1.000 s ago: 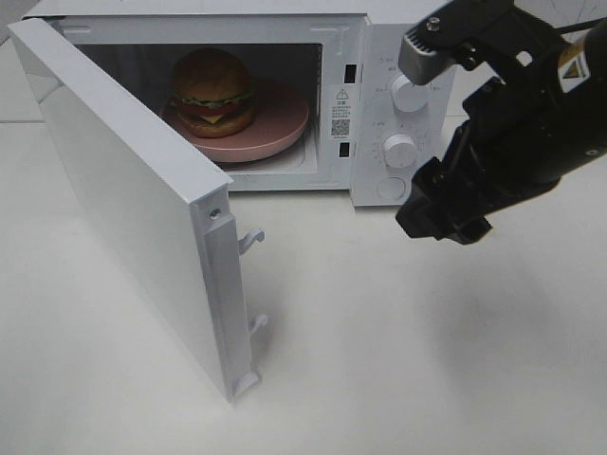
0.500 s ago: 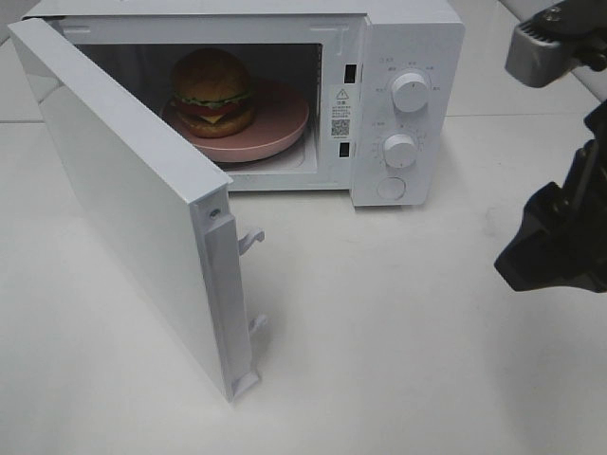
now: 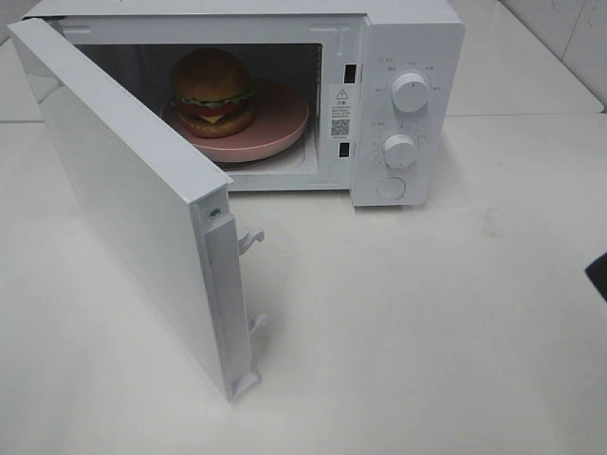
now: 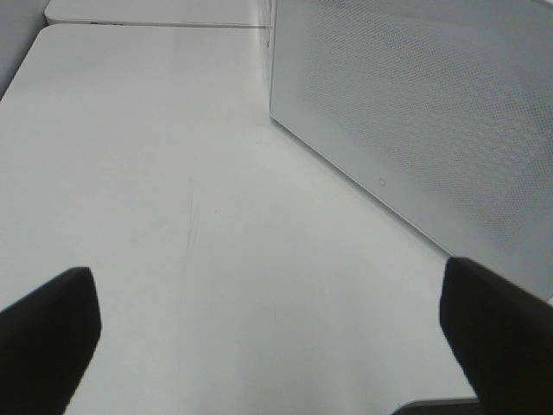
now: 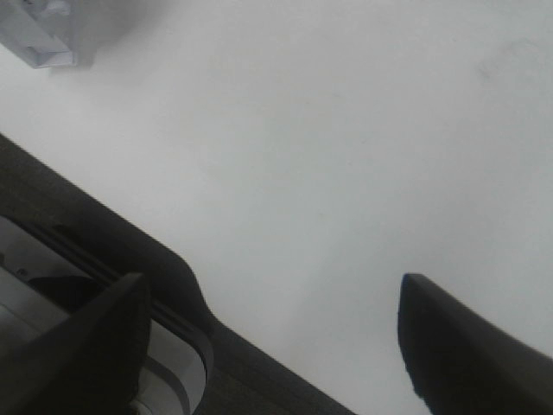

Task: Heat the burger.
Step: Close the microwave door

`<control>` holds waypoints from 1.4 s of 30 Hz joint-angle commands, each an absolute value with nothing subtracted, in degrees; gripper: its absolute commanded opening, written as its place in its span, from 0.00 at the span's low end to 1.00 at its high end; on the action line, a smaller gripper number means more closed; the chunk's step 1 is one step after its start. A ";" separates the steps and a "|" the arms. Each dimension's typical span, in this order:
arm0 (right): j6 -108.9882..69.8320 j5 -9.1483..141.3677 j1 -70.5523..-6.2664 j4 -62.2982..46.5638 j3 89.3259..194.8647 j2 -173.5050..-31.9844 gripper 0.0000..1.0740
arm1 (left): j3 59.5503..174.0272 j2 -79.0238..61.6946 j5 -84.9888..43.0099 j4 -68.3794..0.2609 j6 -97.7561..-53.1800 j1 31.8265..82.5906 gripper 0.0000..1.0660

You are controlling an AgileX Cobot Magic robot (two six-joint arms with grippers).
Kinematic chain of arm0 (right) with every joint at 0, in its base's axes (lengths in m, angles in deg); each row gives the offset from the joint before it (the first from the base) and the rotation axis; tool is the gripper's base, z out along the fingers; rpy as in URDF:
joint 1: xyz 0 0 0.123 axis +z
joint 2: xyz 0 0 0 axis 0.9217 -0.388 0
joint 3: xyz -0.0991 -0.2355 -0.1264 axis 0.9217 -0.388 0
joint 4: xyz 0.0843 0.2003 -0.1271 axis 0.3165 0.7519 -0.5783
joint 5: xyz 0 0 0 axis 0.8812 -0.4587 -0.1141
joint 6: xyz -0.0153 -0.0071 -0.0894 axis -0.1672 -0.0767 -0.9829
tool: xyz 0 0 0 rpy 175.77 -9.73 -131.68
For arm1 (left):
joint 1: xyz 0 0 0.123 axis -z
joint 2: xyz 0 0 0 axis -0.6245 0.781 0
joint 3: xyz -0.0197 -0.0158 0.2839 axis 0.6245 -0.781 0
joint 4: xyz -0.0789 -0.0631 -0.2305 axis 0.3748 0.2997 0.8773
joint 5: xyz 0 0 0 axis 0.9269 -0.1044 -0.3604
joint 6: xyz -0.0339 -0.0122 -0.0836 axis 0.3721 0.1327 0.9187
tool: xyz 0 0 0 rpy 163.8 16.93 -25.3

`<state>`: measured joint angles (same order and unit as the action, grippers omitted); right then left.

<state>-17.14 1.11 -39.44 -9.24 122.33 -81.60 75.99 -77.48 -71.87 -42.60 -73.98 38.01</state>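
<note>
burger [image 3: 212, 92] sits inside the microwave [image 3: 417, 38], on the left part of the pink plate [image 3: 285, 118]. it's upright: stack axis vertical, bun top up; round, so no sideways heading to call. door [image 3: 123, 209] is open wide, swung to the near left. left gripper [image 4: 268, 272] has jaws spread, nothing between them, high over the table [image 3: 427, 313] beside the door's outer face. right gripper [image 5: 272, 281] also spread and empty, over bare table.

right arm [image 3: 601, 275] withdrawn rightward, microwave dials [image 3: 409, 93] uncovered
</note>
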 commanded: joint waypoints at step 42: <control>-9.98 5.75 -65.68 -8.96 102.96 -32.33 0.71 | 76.05 -78.11 -71.07 -42.48 -73.63 38.13 0.94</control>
